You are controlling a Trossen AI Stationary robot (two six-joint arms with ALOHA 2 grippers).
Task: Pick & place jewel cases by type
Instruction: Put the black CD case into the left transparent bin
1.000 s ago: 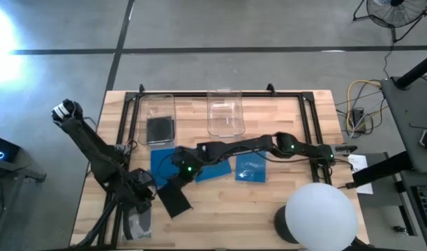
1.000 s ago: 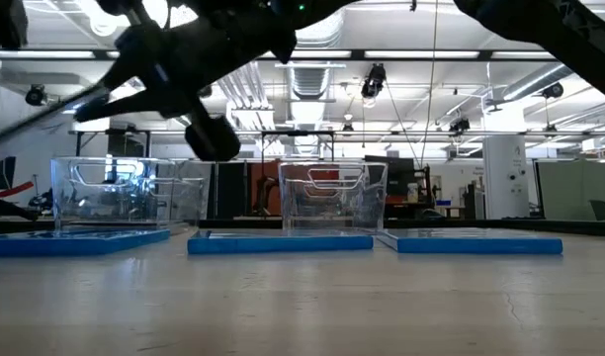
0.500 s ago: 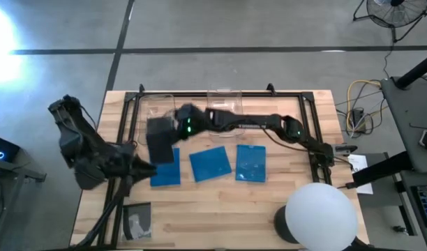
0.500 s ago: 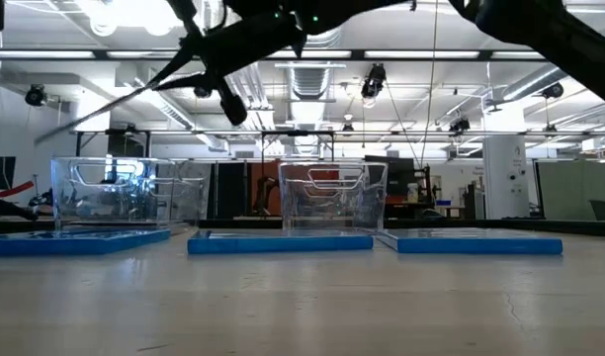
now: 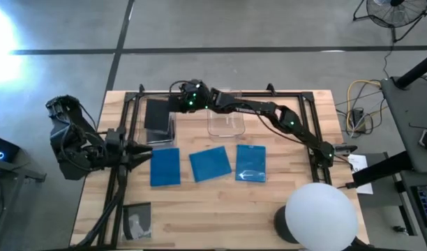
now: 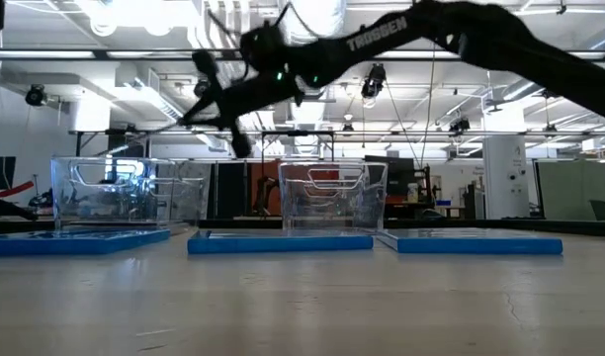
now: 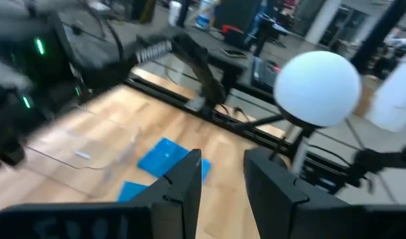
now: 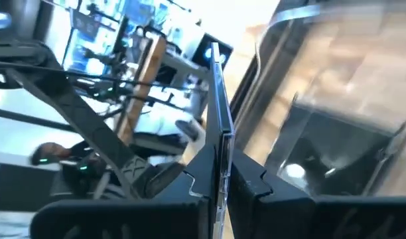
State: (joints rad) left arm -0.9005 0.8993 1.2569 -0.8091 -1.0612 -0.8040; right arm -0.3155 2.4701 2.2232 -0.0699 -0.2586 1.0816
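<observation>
- a dark jewel case (image 5: 158, 113) is held pinched edge-on in the right gripper (image 5: 173, 106), above the left clear bin (image 5: 158, 120) at the table's far side.
- another dark case is seen inside that bin in the right wrist view.
- three blue jewel cases (image 5: 212, 163) are laid in a row mid-table (image 5: 199, 209).
- the left gripper (image 5: 145, 149) is parked at the left edge, fingers spread, nothing held.

Right arm (image 5: 255, 111) stretches across the back of the table (image 5: 220, 209), blocking both clear bins (image 5: 225, 115). Front half's wide open past the three blue cases (image 5: 211, 164), apart from the white globe lamp (image 5: 321, 215) and a dark case at the left.
</observation>
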